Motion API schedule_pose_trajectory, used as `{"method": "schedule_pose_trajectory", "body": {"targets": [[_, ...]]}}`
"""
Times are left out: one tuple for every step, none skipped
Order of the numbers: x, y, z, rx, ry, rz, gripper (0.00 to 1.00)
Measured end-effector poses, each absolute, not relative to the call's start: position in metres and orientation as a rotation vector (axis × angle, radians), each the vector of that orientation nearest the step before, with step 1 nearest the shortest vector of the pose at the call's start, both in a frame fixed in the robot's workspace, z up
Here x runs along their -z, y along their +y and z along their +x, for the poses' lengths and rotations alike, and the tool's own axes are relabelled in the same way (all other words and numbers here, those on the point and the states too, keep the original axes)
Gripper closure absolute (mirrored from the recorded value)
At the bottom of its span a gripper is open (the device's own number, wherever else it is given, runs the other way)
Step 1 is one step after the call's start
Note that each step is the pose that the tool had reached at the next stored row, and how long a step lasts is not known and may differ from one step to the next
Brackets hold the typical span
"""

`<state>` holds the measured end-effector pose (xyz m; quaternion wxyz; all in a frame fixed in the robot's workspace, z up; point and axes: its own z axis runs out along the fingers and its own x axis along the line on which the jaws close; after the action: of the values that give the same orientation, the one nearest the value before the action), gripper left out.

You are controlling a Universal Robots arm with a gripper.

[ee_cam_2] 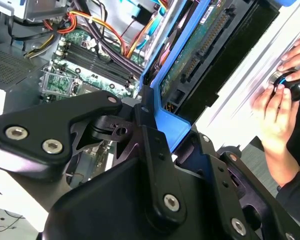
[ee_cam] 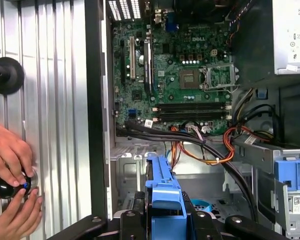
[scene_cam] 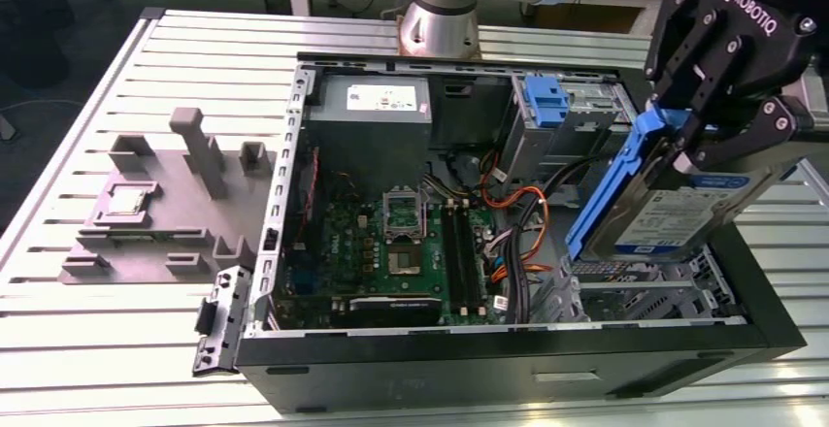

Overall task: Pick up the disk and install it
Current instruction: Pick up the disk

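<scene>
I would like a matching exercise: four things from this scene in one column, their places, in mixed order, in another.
1. silver hard drive in a blue plastic carrier
2. grey metal box with a white sticker
3. grey plastic fixture
4. green motherboard

A. on the slatted metal table, beside the black computer case
B. clamped in the black gripper
C. flat on that case's floor
D. case corner nearest the arm's base

Pairs: 1-B, 2-D, 3-A, 4-C

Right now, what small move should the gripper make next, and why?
Probably lower the disk slightly toward the metal bay beneath it: the gripper holds it tilted above the case, not yet seated, with orange cables close beside.
</scene>
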<state>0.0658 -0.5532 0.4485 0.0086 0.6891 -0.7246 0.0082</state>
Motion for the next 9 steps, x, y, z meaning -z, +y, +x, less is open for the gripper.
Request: {"method": "schedule_pose_trajectory", "body": {"targets": [[-0.4481, -0.5537, 0.0672, -0.025, -2.264, 2.153, 0.63], [-0.4478, -0.5542, 0.0681, -0.024, -2.263, 2.153, 0.63], [-0.4473, -0.5549, 0.0688, -0.024, -2.263, 2.153, 0.63], [-0.4466, -0.5556, 0.069, -0.024, -2.263, 2.153, 0.63], [-0.4459, -0.5562, 0.0691, -0.024, -2.263, 2.152, 0.63], [-0.4453, -0.5567, 0.0692, -0.024, -2.263, 2.152, 0.63], [-0.4446, -0.5571, 0.0693, -0.024, -2.263, 2.152, 0.63], [-0.444, -0.5575, 0.0694, -0.024, -2.263, 2.152, 0.63], [-0.4435, -0.5579, 0.0694, -0.024, -2.263, 2.152, 0.63]]}}
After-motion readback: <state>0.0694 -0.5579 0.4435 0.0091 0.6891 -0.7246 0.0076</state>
